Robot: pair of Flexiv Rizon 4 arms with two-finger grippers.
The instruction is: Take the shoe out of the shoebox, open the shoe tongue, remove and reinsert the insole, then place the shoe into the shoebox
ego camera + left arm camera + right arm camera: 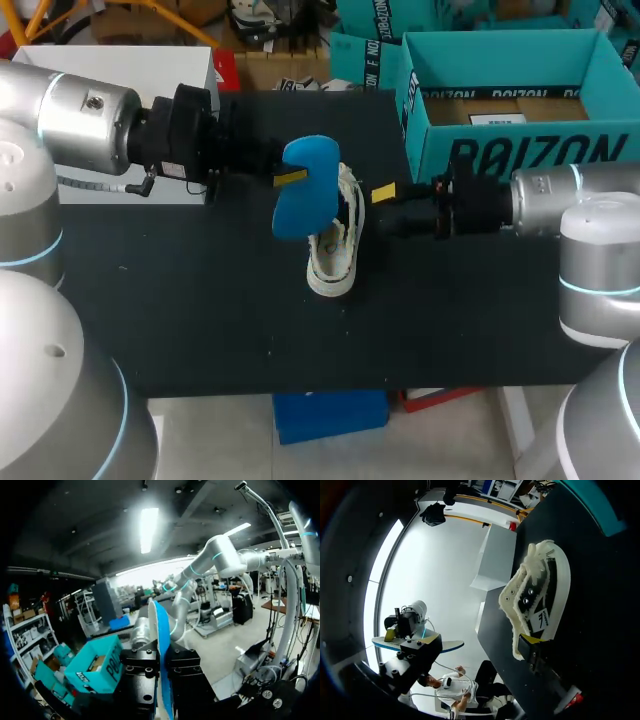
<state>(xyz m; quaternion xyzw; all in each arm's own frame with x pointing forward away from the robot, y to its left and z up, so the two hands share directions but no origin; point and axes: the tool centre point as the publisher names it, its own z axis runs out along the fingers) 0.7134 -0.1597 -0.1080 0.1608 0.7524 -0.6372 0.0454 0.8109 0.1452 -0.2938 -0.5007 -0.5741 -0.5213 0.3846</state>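
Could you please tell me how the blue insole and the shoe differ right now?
The insole is blue and flat; the shoe is white with black and bulky. The insole is clamped in the left hand above the table; the shoe rests on the table. Both are outside the shoebox.

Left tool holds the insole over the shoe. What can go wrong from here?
1. The insole is pinched at its edge in the left tool; the free part may bend and miss the opening of the shoe.
2. The right tool is open beside the shoe, not holding it, so the shoe might slide or tip when pushed.
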